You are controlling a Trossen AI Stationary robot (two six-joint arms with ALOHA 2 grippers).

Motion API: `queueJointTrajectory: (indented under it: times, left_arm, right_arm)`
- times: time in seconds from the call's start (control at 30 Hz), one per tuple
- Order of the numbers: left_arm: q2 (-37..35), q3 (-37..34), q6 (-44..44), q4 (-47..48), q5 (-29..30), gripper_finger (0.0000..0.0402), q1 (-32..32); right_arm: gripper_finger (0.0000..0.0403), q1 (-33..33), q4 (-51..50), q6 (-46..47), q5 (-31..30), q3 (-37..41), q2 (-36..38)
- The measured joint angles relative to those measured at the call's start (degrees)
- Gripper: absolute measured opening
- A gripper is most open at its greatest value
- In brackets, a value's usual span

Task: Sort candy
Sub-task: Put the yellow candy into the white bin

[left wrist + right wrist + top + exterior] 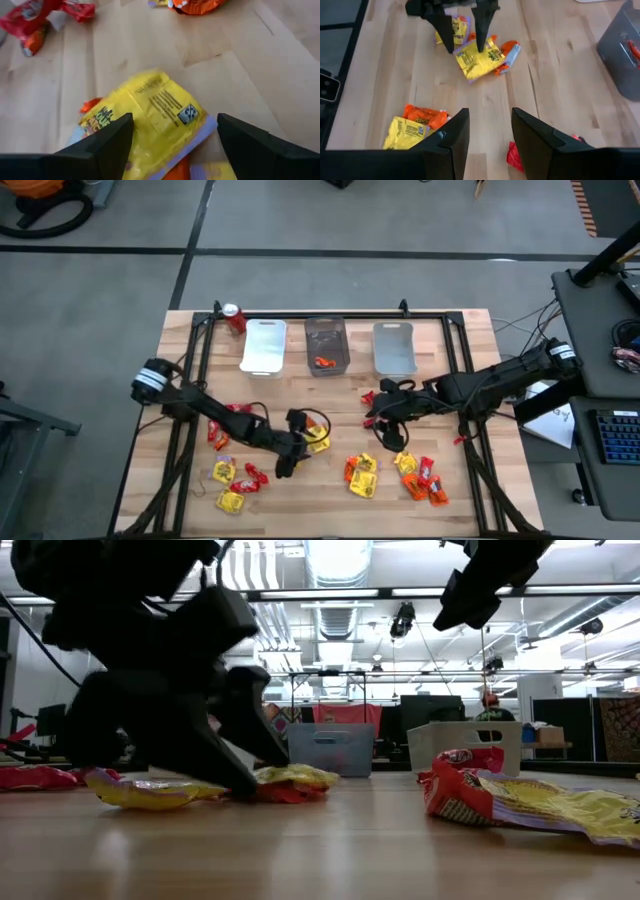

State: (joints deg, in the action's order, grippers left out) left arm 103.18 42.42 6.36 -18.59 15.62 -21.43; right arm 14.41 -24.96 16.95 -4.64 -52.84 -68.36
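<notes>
Sorting barely begun: one orange packet (323, 362) lies in my dark centre bin (327, 346), upper middle. My left gripper (172, 137), spread open, straddles a yellow wrapped candy packet (152, 115), lower centre. Right gripper (489, 131) is open, empty. Remaining shiny candy packets (400, 473) are scattered.

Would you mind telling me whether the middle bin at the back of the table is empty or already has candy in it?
Not empty. The high view shows the dark middle bin holding an orange-red candy packet; the two lighter bins beside it look empty.
</notes>
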Motion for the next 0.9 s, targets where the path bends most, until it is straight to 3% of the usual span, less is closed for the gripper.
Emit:
queueJointTrajectory:
  times: [0.2,0.67,0.9]
  left_arm:
    - [1.35,0.34,-1.24,-0.24,0.82,0.0235,0.07]
    - [0.26,0.15,-2.37,0.41,1.03,0.0054,0.07]
    - [-1.04,0.08,-2.43,1.15,0.68,0.0011,0.04]
  right_arm:
    - [0.0134,0.11,-0.59,0.29,0.04,0.02,0.00]
    - [0.0130,0.11,-0.52,1.18,0.00,0.02,0.00]
    - [0.0127,0.11,-0.52,1.14,0.00,0.02,0.00]
